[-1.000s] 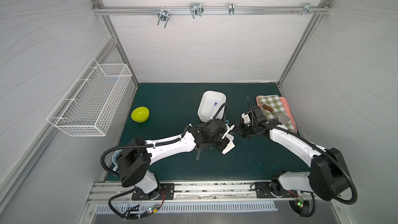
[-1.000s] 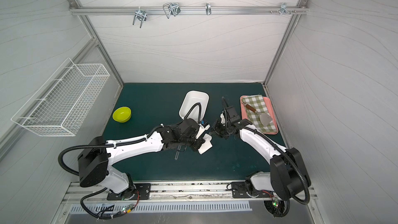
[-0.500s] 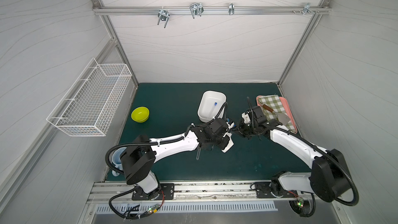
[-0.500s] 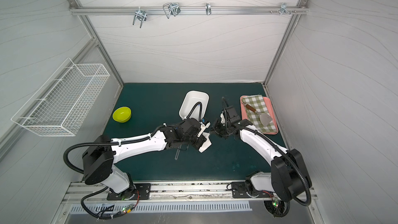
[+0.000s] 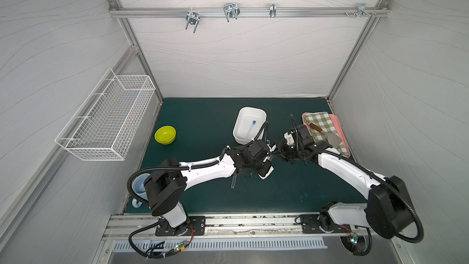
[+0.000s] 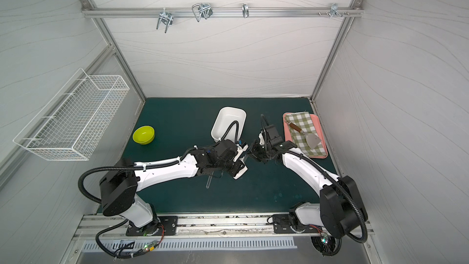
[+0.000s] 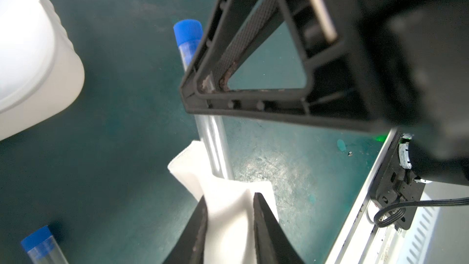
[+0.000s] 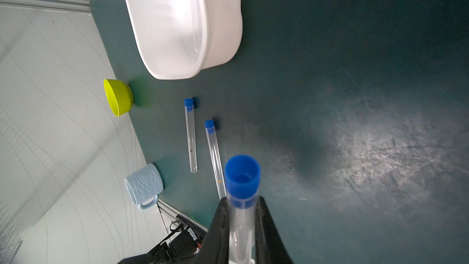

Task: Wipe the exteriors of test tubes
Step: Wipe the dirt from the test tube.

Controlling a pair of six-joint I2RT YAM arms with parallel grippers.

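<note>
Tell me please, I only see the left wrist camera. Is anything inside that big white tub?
Observer: Yes, one capped tube lies inside the white tub.
Operator: Are more tubes lying around?
Observer: Two lie apart on the green mat: a loose tube nearer the yellow bowl and a second loose tube.
Operator: What grips the tube by my white cloth?
Observer: The right end effector, shut on that held tube just below its blue cap.

Bare mat [image 5: 279, 199] lies open along the front. Tub [image 5: 243, 128] and tray [image 6: 287, 135] block the back; loose tubes [image 8: 190, 135] lie mid-mat.
</note>
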